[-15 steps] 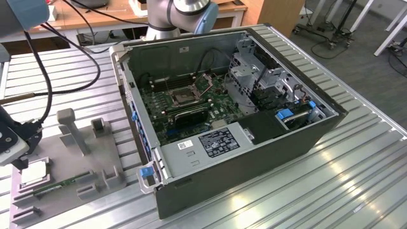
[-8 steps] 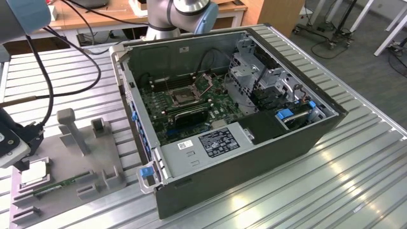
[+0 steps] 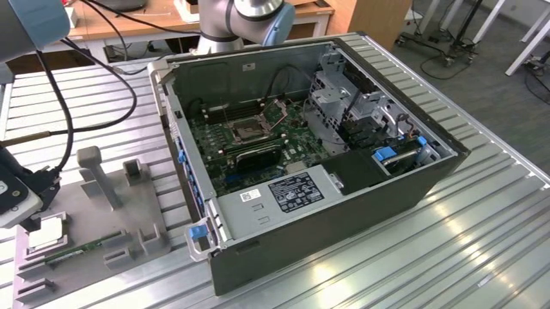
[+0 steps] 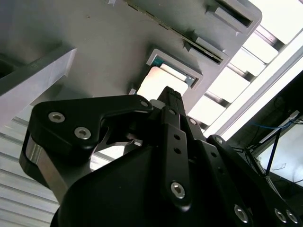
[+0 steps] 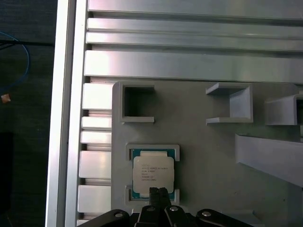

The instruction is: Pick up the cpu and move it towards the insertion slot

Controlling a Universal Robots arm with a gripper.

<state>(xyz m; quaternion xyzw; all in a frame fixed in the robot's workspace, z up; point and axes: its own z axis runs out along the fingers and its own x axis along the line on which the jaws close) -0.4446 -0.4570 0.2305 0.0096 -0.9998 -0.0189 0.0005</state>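
Cpu [image 5: 152, 174] flat in grey tray [image 5: 199, 156] nest, pincer [image 5: 159, 191] narrow, tips together, over its edge

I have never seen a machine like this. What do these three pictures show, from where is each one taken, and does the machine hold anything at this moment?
This is a robot arm with a gripper, its clamp-like hand. The exterior view comes from a camera standing apart. It shows a metal table with an open computer case. Inside the case is the insertion slot, a square socket on the green board. At the exterior view's left lies a grey holder plate. The two wrist views come from cameras riding on the arm. Both show the cpu, a pale square chip, lying in its frame on that plate. The gripper hangs close over the chip's edge, and the chip is not lifted.
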